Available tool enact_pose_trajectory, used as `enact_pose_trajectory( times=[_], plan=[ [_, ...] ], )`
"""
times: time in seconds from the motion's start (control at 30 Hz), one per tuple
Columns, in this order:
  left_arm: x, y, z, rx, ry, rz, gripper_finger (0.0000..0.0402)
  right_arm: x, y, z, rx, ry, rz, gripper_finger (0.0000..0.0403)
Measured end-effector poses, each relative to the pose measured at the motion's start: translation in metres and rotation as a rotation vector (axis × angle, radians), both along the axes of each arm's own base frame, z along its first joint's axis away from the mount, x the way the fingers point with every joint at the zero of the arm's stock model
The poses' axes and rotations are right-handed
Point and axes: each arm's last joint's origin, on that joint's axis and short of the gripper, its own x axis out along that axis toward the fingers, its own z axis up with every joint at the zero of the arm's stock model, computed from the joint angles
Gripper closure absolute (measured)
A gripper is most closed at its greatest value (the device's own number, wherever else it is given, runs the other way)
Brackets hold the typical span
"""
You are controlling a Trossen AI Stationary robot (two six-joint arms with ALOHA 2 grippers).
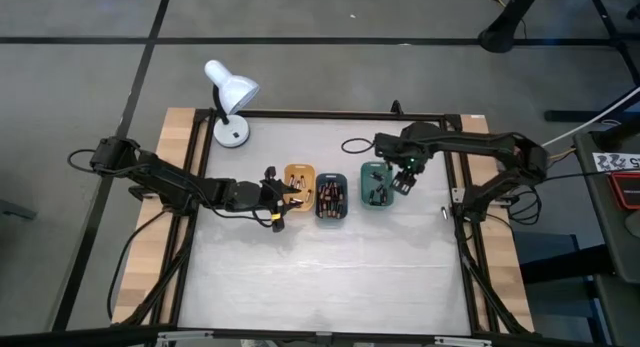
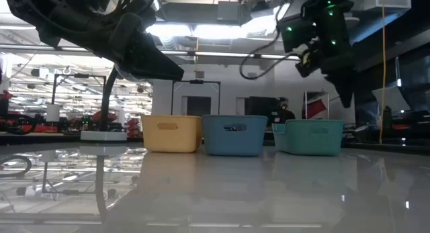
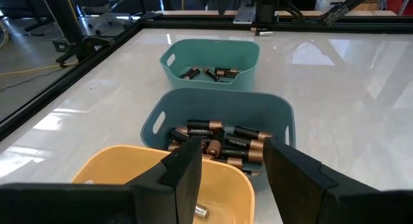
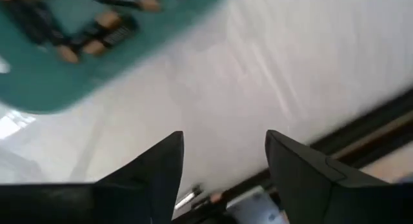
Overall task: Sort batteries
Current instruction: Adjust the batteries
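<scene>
Batteries just beyond left gripper

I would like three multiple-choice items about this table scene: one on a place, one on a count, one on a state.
1. Where does the white desk lamp stand?
A. far left part of the table
B. between the trays
C. near the right arm's base

2. How many small trays stand in the row?
A. two
B. three
C. five

3. How are the right gripper fingers?
A. open and empty
B. shut on a battery
C. shut on a tray

Key: 1 A, the high view shows it beyond the orange tray. 2 B, orange, blue tray and green tray. 3 A, its wrist view shows a bare gap.
</scene>
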Motion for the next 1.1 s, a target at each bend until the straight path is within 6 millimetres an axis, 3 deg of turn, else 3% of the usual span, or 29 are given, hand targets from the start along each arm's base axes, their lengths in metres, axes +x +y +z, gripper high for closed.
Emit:
enact_pose_trajectory(
  times=[0.13, 0.23, 0.43, 0.67, 0.93, 1.1],
  plan=[
    [0.000, -0.002, 0.001, 0.008, -0.013, -0.012, 0.0245, -0.016, 0.004, -0.021, 0.080, 0.061, -0.143, 0.0192],
    [0.003, -0.006, 0.011, 0.008, -0.115, -0.030, 0.0245, -0.030, 0.013, -0.042, 0.132, 0.149, -0.181, 0.0193],
    [0.003, -0.027, 0.030, 0.058, -0.288, -0.214, 0.0245, -0.058, 0.028, -0.074, 0.226, 0.298, -0.280, 0.0193],
    [0.002, -0.031, 0.031, 0.078, -0.298, -0.229, 0.0245, -0.055, 0.027, -0.076, 0.205, 0.281, -0.351, 0.0194],
    [0.002, -0.031, 0.031, 0.074, -0.299, -0.228, 0.0245, -0.058, 0.027, -0.075, 0.232, 0.303, -0.256, 0.0194],
    [0.002, -0.031, 0.031, 0.084, -0.294, -0.229, 0.0245, -0.055, 0.040, -0.073, 0.285, 0.312, -0.099, 0.0194]
  ],
)
